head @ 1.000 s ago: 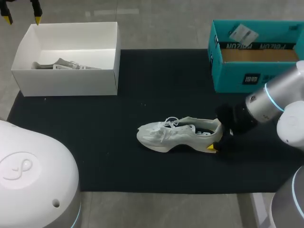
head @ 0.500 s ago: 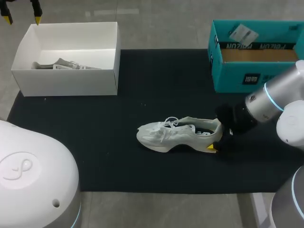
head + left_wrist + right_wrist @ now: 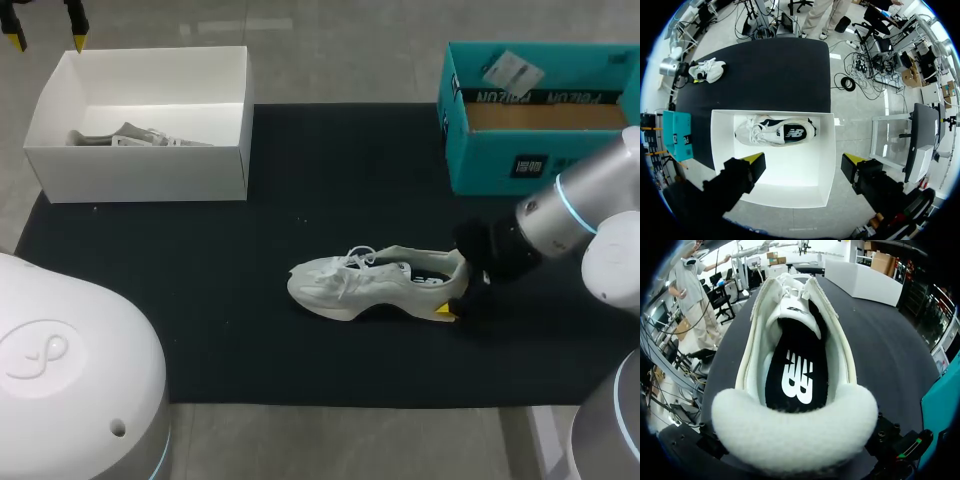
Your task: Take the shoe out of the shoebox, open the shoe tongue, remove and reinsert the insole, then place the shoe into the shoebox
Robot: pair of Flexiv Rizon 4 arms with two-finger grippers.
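One sneaker (image 3: 370,285) lay mid-frame: light, soft upper, firmer heel judged best hold. Right gripper (image 3: 457,290) there, grip untellable; left gripper (image 3: 46,40), upper left, gaped.

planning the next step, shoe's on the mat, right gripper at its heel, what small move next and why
Probably bring the open left gripper from above the white shoebox to the tongue of the shoe. It lies on the mat with the right gripper at its heel and the insole inside, so tongue and insole steps look undone.

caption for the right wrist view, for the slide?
White shoe seen from behind its heel on the black mat, black insole in place inside.
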